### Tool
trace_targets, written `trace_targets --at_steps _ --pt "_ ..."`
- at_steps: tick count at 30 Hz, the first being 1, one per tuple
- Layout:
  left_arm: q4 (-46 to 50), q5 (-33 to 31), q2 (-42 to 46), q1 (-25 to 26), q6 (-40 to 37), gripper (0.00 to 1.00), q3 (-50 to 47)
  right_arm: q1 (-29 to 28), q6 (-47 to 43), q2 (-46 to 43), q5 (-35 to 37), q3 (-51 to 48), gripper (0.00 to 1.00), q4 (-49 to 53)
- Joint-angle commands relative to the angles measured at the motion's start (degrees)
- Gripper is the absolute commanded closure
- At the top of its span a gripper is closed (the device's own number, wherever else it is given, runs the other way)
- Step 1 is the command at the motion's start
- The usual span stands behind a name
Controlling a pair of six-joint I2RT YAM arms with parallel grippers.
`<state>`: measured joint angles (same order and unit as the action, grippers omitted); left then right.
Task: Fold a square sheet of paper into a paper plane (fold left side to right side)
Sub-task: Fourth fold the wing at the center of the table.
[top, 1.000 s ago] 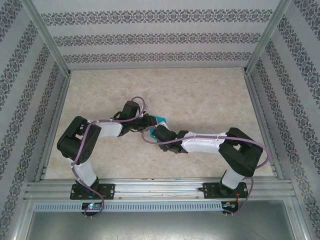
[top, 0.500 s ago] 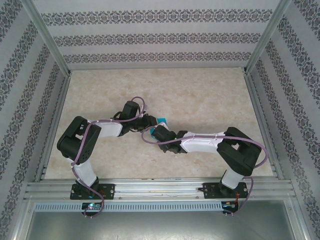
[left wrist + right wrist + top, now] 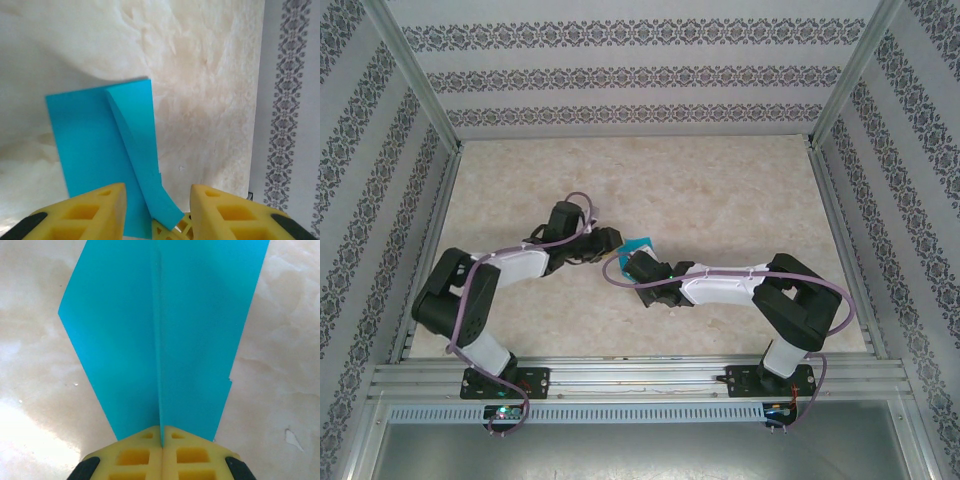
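Right now the right gripper (image 3: 161, 435) is pinching the blue paper (image 3: 200, 315) tight. Its two yellow fingers (image 3: 130, 457) are pressing together on the raised middle crease at the bottom of the right wrist picture. From there the paper is fanning out toward the top of that picture, over the pale table (image 3: 720, 190). Seen from above, the paper is sitting in the middle of the frame, between the tips of the two arms. The left gripper (image 3: 157, 200) is standing with its fingers apart. A flap of the paper is poking down between them at the bottom of the left wrist picture, and the right gripper is squeezing its lower end.

I think a few things could go wrong. One gripper alone is holding on, so a fast move could make the paper swing or slip. The flap is curling up, so the fold could spring open. The open fingers are sitting very near the flap, so a bump could bend the crease crooked.
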<state>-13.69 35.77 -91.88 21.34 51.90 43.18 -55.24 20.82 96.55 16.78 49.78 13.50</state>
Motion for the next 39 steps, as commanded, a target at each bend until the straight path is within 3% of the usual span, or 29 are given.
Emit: trace_targets --at_steps 1,8,21,30,39 --pt "5.2 0.3 5.1 -4.0 -3.4 0.60 -2.4 1.1 0.9 -1.3 -4.4 1.2 1.00 0.8" --pt "14.6 1.0 11.6 -7.1 -9.3 0.58 -3.3 5.6 2.9 -2.7 -17.9 -0.3 1.00 -1.6" --pt "13.8 6.7 9.1 -6.4 -9.8 0.60 -3.6 12.8 6.9 -0.8 -36.1 -3.5 1.00 -9.6" --pt "13.9 6.5 5.5 -3.8 -9.5 0.60 -2.0 15.5 8.6 1.3 -41.7 -5.0 1.00 -13.2" --pt "13.8 4.1 -0.4 0.4 -9.0 0.60 1.9 16.1 9.2 3.0 -42.8 -5.5 1.00 -14.3"
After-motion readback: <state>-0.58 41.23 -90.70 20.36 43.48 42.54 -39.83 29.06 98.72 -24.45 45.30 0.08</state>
